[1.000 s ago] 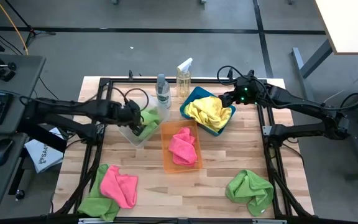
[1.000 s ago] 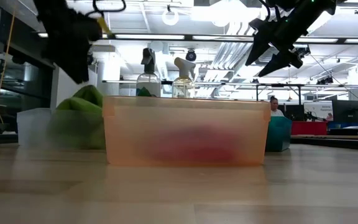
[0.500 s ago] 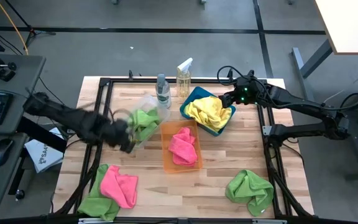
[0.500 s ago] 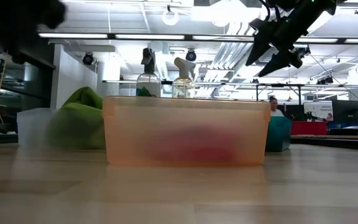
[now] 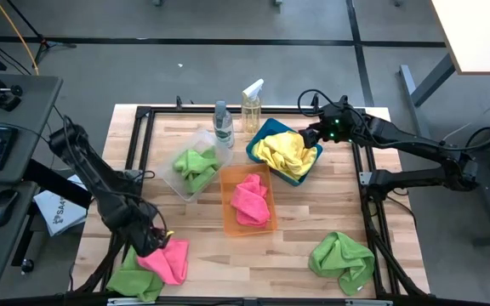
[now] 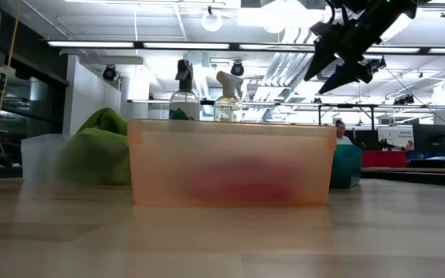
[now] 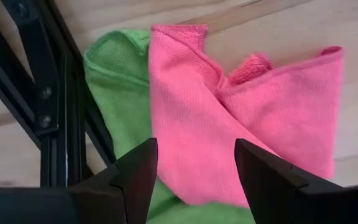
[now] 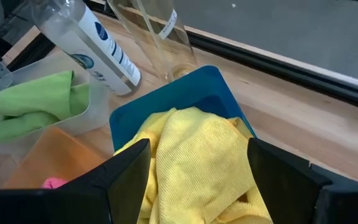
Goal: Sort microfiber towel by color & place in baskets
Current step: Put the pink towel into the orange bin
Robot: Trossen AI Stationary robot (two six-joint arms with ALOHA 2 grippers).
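Three bins each hold a towel; left gripper (image 5: 153, 242) spread over loose pink towel (image 5: 167, 259); two green remain

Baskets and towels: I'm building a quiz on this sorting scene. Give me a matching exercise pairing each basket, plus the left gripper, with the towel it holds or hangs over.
Column 1:
1. clear basket
2. orange basket
3. teal basket
4. left gripper

Column 2:
A. yellow towel inside
B. open above the loose pink towel lying on a green towel
C. green towel inside
D. pink towel inside

Pairs: 1-C, 2-D, 3-A, 4-B
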